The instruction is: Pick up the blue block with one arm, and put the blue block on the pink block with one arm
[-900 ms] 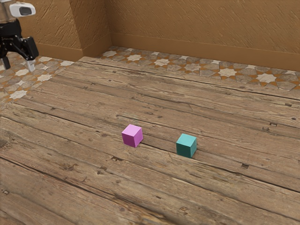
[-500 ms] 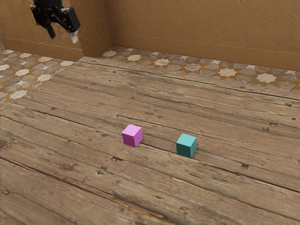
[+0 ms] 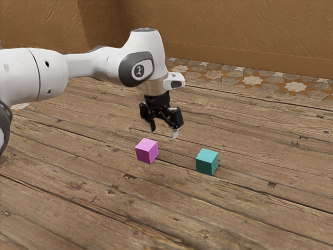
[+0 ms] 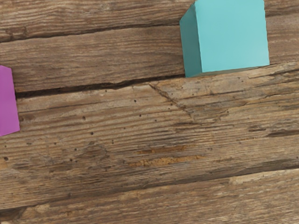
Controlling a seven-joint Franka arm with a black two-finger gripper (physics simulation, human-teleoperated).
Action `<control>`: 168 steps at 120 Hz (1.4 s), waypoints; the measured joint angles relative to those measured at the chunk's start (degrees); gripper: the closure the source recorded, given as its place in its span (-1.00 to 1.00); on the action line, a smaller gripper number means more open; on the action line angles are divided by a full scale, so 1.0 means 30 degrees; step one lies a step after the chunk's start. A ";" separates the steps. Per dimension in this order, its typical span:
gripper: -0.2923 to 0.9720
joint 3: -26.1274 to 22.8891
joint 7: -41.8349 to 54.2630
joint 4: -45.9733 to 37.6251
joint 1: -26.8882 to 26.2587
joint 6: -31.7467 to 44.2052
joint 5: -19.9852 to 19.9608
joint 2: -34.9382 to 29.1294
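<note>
The blue block (image 3: 207, 161), a teal-blue cube, rests on the wooden table to the exterior view's right of the pink block (image 3: 146, 150). Both cubes also appear in the wrist view, the blue block (image 4: 225, 35) and an edge of the pink block (image 4: 8, 101). My gripper (image 3: 164, 130) hangs open above the table, just behind and between the two cubes, a little nearer the pink one. Nothing is between its fingers.
The plank table (image 3: 104, 208) stretches wide toward the front. A patterned tile floor (image 3: 250, 78) and brown walls lie behind it. My white arm (image 3: 78, 65) reaches in from the exterior view's left.
My arm has swung from the far upper left down toward the middle of the table. The gripper now hovers close behind the two cubes. Neither cube has moved.
</note>
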 joint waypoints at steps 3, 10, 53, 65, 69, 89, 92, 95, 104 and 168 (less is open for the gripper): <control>-0.53 0.0029 -0.0187 0.0083 -0.0097 0.0282 0.0002 0.0270; -0.53 0.0144 -0.0599 0.0299 -0.0408 0.0794 0.0005 0.0633; -0.54 0.1941 -0.3203 0.2655 -0.2834 0.3120 -0.0834 0.4199; -0.54 0.1976 -0.3683 0.2629 -0.2874 0.3385 -0.0959 0.4177; -0.54 0.1971 -0.3829 0.2590 -0.2903 0.3425 -0.0994 0.4187; -0.54 0.1964 -0.4573 0.4286 -0.3732 0.2604 -0.0021 0.5055; -0.54 0.1964 -0.4683 0.4527 -0.3775 0.2396 0.0104 0.5215; -0.54 0.1964 -0.4786 0.4703 -0.3801 0.2209 0.0223 0.5348; -0.54 0.1965 -0.5047 0.4970 -0.3834 0.1790 0.0685 0.5638; -0.53 0.1926 -0.3897 0.6579 -0.3792 0.2363 0.0277 0.7171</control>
